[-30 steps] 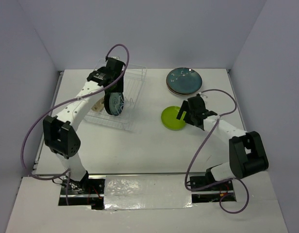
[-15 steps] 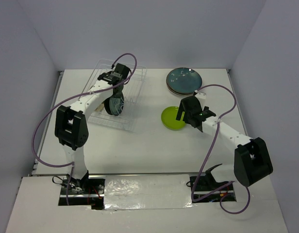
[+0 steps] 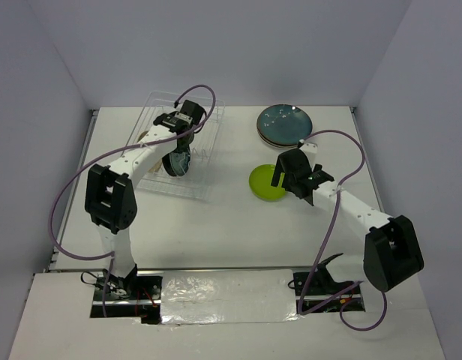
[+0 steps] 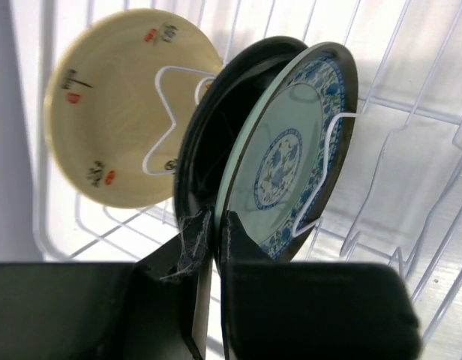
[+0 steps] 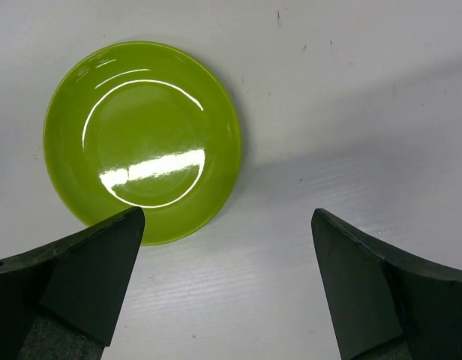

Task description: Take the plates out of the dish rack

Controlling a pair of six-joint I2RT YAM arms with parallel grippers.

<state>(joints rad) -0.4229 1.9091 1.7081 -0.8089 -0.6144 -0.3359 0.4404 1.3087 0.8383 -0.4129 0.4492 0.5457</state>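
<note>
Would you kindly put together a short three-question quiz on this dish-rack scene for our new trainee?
1. True or false: the lime green plate stands in the dish rack.
2. The left gripper is closed on: A) a rack wire, B) the rim of the blue patterned plate, C) the lime green plate.
3. Which gripper hangs open above the table?
Key: 1 false, it lies flat on the table. 2 B. 3 the right gripper.
</note>
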